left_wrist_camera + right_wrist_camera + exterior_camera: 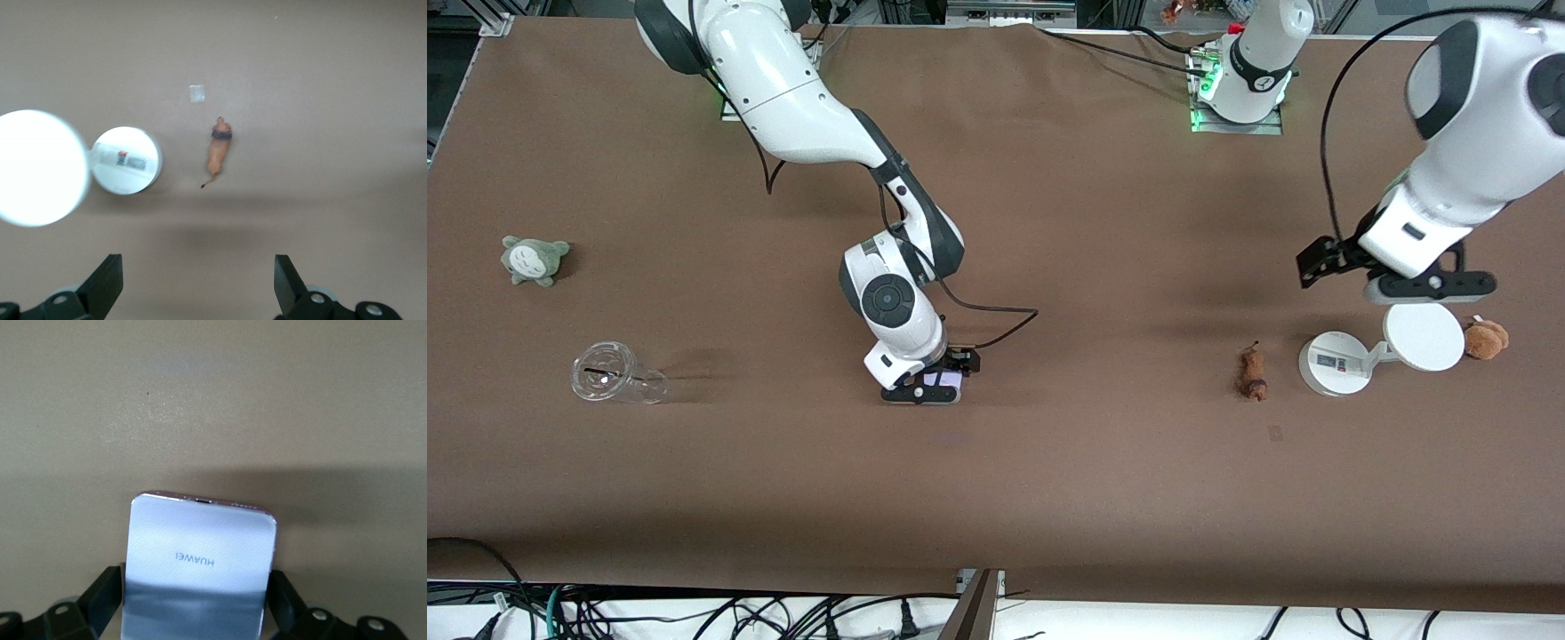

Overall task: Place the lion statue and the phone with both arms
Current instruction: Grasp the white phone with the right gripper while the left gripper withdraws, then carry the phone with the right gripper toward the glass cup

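The lion statue (1253, 372), a slim brown figurine with a dark mane end, lies on the brown table toward the left arm's end; it also shows in the left wrist view (217, 151). My left gripper (1427, 286) hangs open and empty over the table beside the white stand, its fingers (107, 283) wide apart. The phone (943, 380), a pale lavender slab, sits between the fingers of my right gripper (925, 384) near the table's middle. In the right wrist view the phone (200, 567) fills the gap between the black fingers (103, 593), which flank its two long edges.
A white round-based stand (1334, 363) with a disc (1424, 337) stands beside the lion, with a fluffy brown plush (1485, 339) next to it. A clear cup (614, 375) stands upright and a grey-green plush (534, 258) sits toward the right arm's end.
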{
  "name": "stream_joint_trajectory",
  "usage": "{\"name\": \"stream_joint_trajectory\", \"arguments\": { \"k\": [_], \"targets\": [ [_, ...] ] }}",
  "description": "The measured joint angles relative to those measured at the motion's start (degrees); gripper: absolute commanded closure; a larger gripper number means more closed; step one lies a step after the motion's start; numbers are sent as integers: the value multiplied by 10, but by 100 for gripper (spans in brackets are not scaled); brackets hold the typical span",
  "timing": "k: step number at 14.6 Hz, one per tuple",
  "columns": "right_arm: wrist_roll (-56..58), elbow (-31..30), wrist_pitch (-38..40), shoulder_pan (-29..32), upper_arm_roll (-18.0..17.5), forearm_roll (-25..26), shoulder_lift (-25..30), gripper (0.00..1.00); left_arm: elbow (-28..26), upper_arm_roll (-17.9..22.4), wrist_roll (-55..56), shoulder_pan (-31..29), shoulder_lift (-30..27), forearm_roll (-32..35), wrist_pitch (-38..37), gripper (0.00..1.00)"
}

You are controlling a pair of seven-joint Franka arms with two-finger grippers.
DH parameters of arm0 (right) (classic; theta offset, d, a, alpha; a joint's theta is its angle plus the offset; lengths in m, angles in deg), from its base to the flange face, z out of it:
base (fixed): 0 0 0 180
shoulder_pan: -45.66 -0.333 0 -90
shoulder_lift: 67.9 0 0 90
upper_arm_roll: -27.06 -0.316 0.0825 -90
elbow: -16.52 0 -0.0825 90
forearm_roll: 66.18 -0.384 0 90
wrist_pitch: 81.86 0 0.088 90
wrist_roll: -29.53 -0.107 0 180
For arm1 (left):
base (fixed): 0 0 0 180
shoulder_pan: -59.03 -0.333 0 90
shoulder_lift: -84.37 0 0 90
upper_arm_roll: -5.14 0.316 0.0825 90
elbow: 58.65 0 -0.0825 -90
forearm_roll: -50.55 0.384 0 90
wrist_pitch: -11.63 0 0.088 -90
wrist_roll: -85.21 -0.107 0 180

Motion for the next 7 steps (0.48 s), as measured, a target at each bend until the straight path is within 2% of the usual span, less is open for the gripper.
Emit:
{"name": "stream_joint_trajectory", "arguments": {
  "k": [1, 4, 7],
  "targets": [
    [1, 1, 0, 0, 2, 0, 0, 100, 18, 1, -6, -10, -3, 0, -32, 0],
    [9, 6, 8, 2, 9, 0, 1, 100, 79, 2, -27, -42, -5, 0, -120, 0],
    [52, 25, 90, 23, 21, 0, 25, 100, 99, 2, -37, -55, -5, 0, -144, 0]
  ]
}}
